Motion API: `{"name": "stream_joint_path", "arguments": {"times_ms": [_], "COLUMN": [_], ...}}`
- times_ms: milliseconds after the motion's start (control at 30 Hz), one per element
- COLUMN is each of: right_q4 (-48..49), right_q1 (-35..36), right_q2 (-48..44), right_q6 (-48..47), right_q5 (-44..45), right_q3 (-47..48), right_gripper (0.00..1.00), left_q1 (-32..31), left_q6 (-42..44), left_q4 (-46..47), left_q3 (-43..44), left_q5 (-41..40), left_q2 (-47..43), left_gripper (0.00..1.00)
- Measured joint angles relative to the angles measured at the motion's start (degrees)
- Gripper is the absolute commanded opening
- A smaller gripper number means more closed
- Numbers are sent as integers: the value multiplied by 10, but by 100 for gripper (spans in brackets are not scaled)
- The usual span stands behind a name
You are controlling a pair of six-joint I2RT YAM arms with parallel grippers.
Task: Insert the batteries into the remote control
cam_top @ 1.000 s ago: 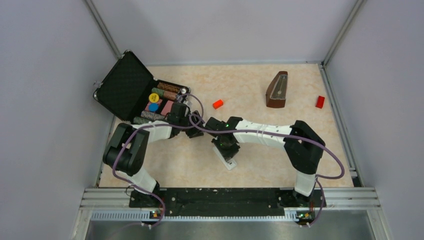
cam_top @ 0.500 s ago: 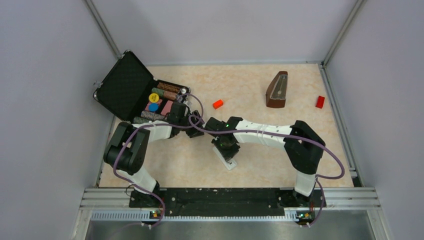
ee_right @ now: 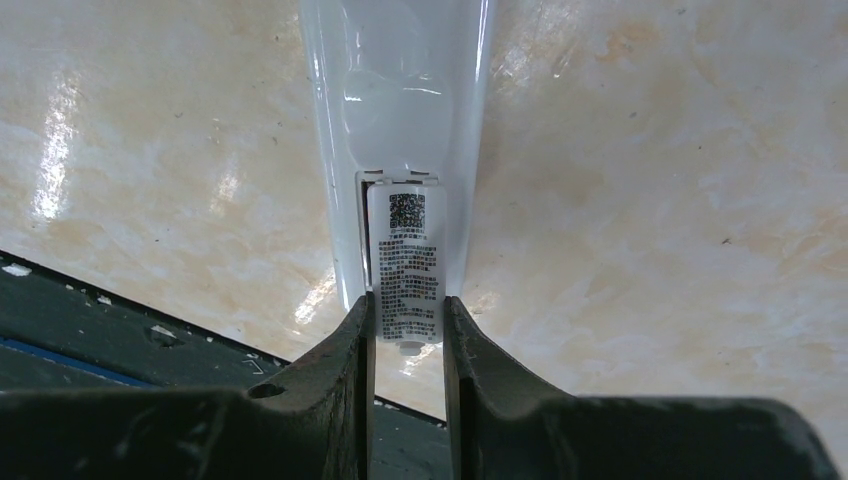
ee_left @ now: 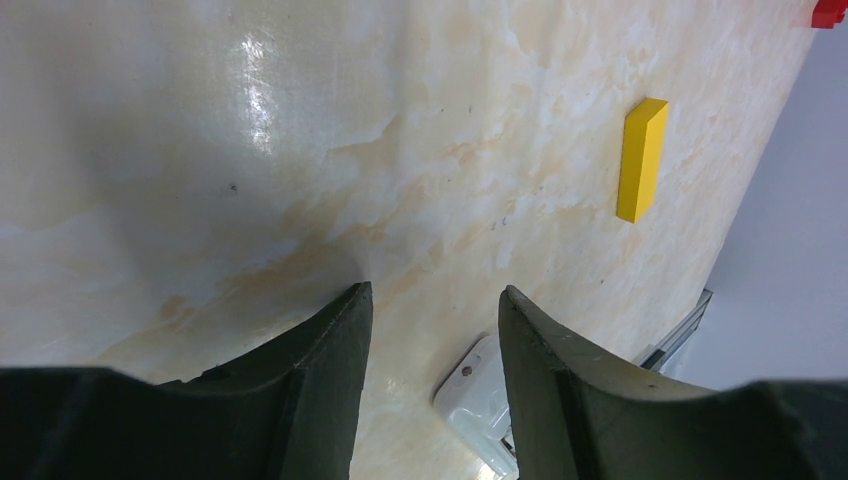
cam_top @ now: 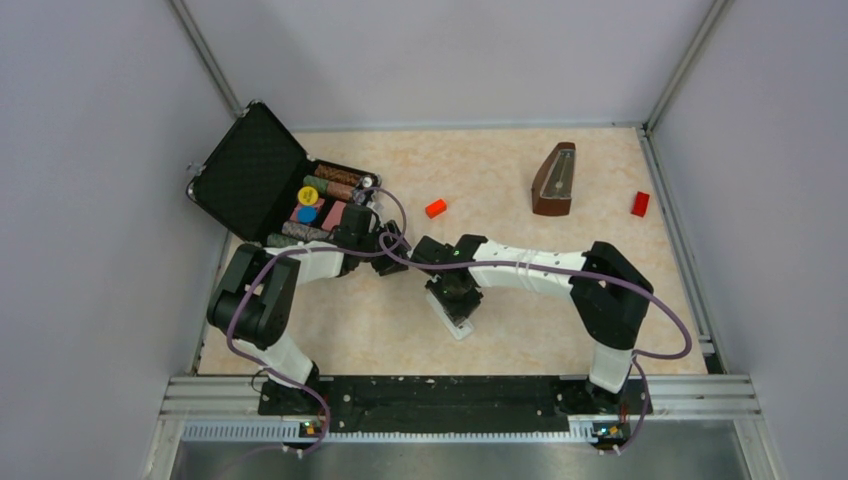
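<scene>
The remote control (ee_right: pixel 400 120) lies back up on the table, and it also shows in the top view (cam_top: pixel 455 322). A small white piece with a printed label (ee_right: pixel 404 250) sits over its back recess and sticks out past the near end. My right gripper (ee_right: pixel 405 300) is shut on this piece, one finger on each long side; in the top view the gripper (cam_top: pixel 455 300) covers the remote's middle. My left gripper (ee_left: pixel 435 290) is open and empty, hovering just left of the remote's far end (ee_left: pixel 478 400). The batteries are not in view.
An open black case (cam_top: pixel 250 175) with coloured discs and rolls stands at the back left. A brown metronome (cam_top: pixel 554 180) and two red blocks (cam_top: pixel 435 208) (cam_top: pixel 640 203) lie further back. A yellow block (ee_left: pixel 641 158) lies on the table ahead of the left gripper.
Both wrists have hardly moved. The right gripper stays shut over the remote.
</scene>
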Motion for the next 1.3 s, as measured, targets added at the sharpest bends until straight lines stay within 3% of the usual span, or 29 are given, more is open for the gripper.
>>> {"name": "stream_joint_path", "arguments": {"times_ms": [533,633,1067,1300], "right_q4": [13,12,9,11], "right_q1": [0,0,0,-2], "right_q2": [0,1,8,7], "right_q6": [0,2,17,24], "right_q5": [-7,-6,4,3], "right_q3": [1,1,12,16], "right_gripper": [9,13,51,53], "left_q1": [3,3,4,5], "left_q6": [-3,-3,-3,-3], "left_q4": [4,4,4,4], "left_q3": [0,0,0,-1], "left_q5": [3,4,5,8], "left_q2": [2,2,2,2], "left_gripper": [55,55,55,55]}}
